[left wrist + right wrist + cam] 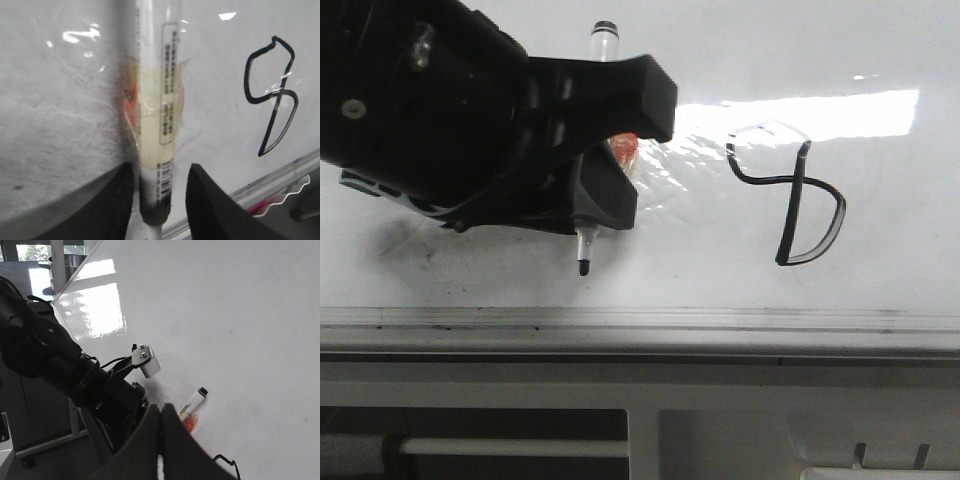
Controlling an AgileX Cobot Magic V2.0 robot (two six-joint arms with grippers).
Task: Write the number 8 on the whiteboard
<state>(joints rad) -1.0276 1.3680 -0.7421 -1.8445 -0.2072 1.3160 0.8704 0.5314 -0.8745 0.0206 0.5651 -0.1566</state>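
The whiteboard (740, 60) lies flat, glossy, with grey smudges; it also shows in the left wrist view (60, 125) and the right wrist view (240, 315). The black number 8 (790, 200) is drawn on it to the right, its upper loop faint; it also shows in the left wrist view (272, 95). A white marker (584, 250) with yellowish tape and an orange patch lies on the board, tip toward the near frame (160, 100) (192, 401). My left gripper (625, 150) is open, its fingers on either side of the marker with gaps (160, 172). My right gripper (161, 412) is shut and empty, above the board.
The board's pale grey frame edge (640, 320) runs across the near side, with a grey ledge and a white rod (510, 447) below it. My black left arm (50, 365) with a white bracket (148, 362) stands over the board's left part.
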